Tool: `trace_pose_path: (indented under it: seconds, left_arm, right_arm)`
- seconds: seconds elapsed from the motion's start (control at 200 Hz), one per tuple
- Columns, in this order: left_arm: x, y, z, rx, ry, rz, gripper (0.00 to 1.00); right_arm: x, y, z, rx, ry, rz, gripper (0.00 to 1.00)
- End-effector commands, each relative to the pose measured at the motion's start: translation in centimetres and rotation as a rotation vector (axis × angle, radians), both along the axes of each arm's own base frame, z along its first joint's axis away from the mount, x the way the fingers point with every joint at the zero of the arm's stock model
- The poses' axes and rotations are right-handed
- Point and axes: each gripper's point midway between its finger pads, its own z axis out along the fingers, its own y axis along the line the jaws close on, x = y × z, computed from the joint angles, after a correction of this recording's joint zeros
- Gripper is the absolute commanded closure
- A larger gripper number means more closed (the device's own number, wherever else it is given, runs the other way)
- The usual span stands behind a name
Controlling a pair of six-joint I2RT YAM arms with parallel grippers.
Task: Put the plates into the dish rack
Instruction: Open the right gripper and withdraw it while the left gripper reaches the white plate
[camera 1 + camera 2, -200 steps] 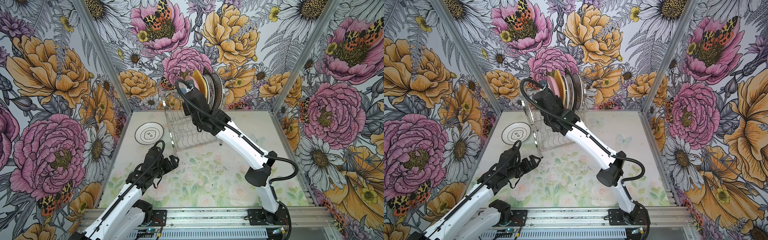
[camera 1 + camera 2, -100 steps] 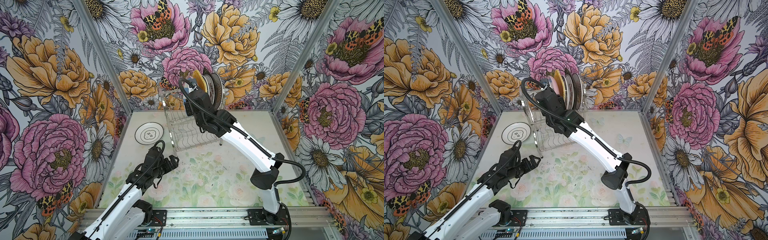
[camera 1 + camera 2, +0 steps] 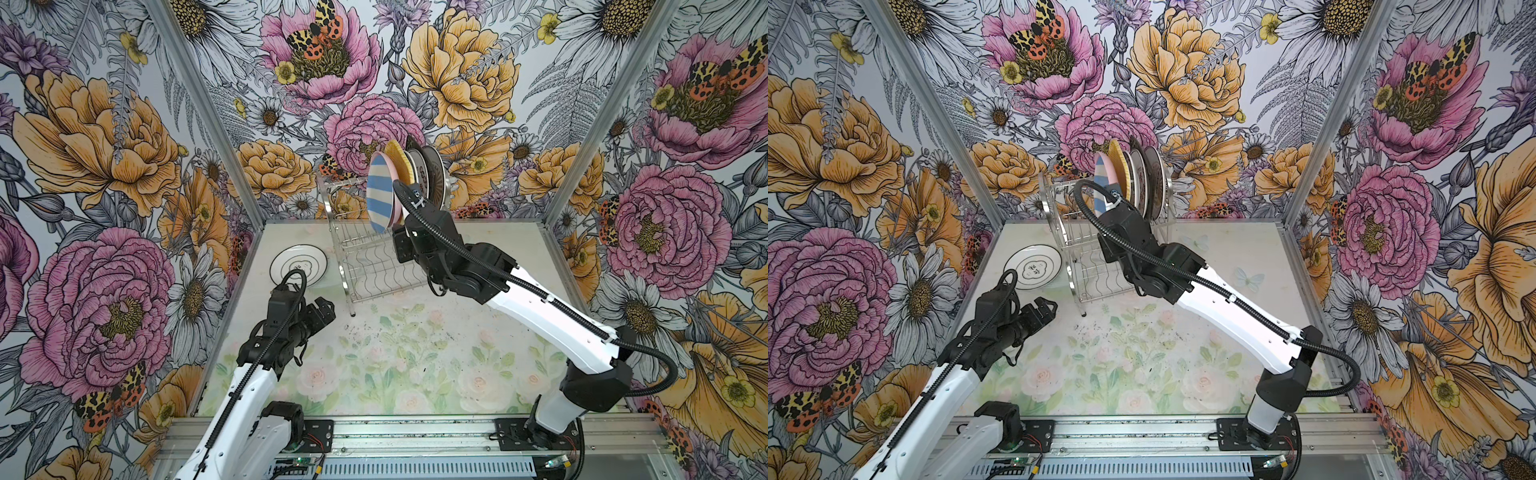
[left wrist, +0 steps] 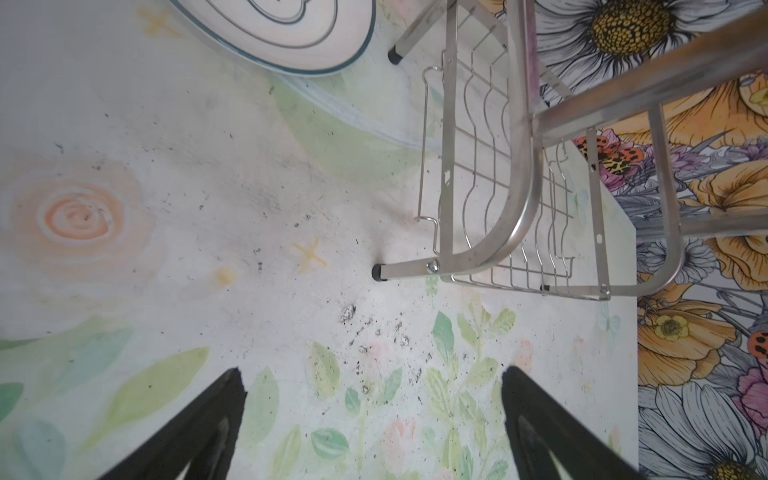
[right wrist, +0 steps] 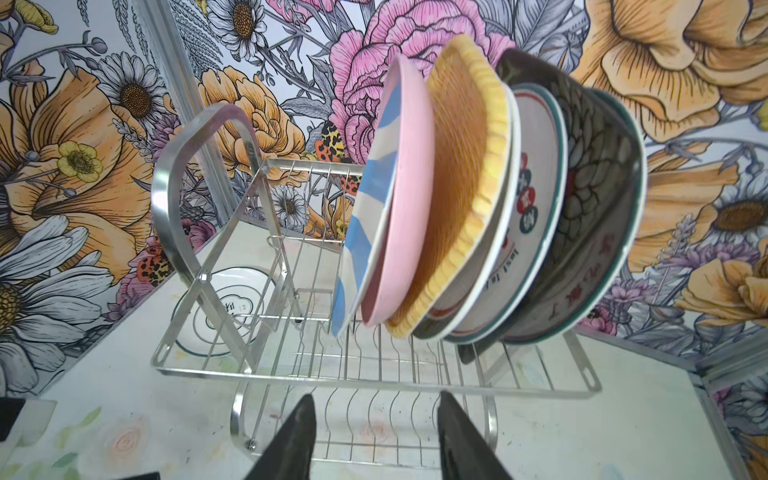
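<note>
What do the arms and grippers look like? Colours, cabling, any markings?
Left arm and right arm match: glossy white shells on the long links, matte black joints and wrists. A black ribbed cable hose loops outside each. Left gripper and right gripper are plain black with tapering fingers. No markings visible.

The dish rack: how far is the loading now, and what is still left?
Done: about seven plates stand on edge in the dish rack's upper tier, the striped plate at the row's end. In hand: nothing; the right gripper and left gripper are both open and empty. Left: one white plate lies flat on the table beside the rack.
</note>
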Motion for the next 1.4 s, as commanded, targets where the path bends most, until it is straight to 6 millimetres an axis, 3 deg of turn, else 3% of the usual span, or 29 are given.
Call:
trace_pose_path:
  seconds: [0.0, 0.165, 0.35, 0.605, 0.866, 0.891, 0.941, 1.191, 1.396]
  left_arm:
    - [1.4, 2.0, 1.1, 0.071, -0.013, 0.020, 0.04]
    - [4.4, 4.0, 2.0, 0.101, -0.023, 0.062, 0.07]
    - [8.2, 5.6, 1.1, 0.151, 0.021, 0.069, 0.12]
    - [15.9, 6.9, 0.6, 0.200, 0.055, 0.004, 0.21]
    - [22.6, 9.0, -0.1, 0.290, 0.077, -0.022, 0.34]
    - [23.3, 9.3, -1.5, 0.302, 0.106, -0.028, 0.35]
    - [24.4, 9.7, -1.9, 0.325, 0.110, -0.035, 0.36]
    - [29.0, 11.9, -4.6, 0.398, 0.147, -0.044, 0.42]
    - [32.3, 13.5, -5.3, 0.411, 0.135, -0.043, 0.43]
  right_arm:
    - [-1.4, -1.1, -2.4, 0.081, 0.103, 0.024, 0.46]
    - [-2.7, -3.8, -6.7, 0.114, 0.216, 0.018, 0.40]
    - [-3.3, -7.1, -10.7, 0.159, 0.303, -0.013, 0.38]
    - [-3.2, -10.7, -15.4, 0.197, 0.407, -0.063, 0.38]
    - [-3.0, -13.6, -17.8, 0.238, 0.449, -0.110, 0.38]
    - [-3.0, -13.9, -18.0, 0.239, 0.455, -0.115, 0.37]
    - [-3.0, -14.3, -18.4, 0.249, 0.464, -0.124, 0.37]
    - [-2.7, -15.6, -20.1, 0.266, 0.505, -0.155, 0.38]
    - [-2.3, -15.9, -21.4, 0.271, 0.535, -0.176, 0.38]
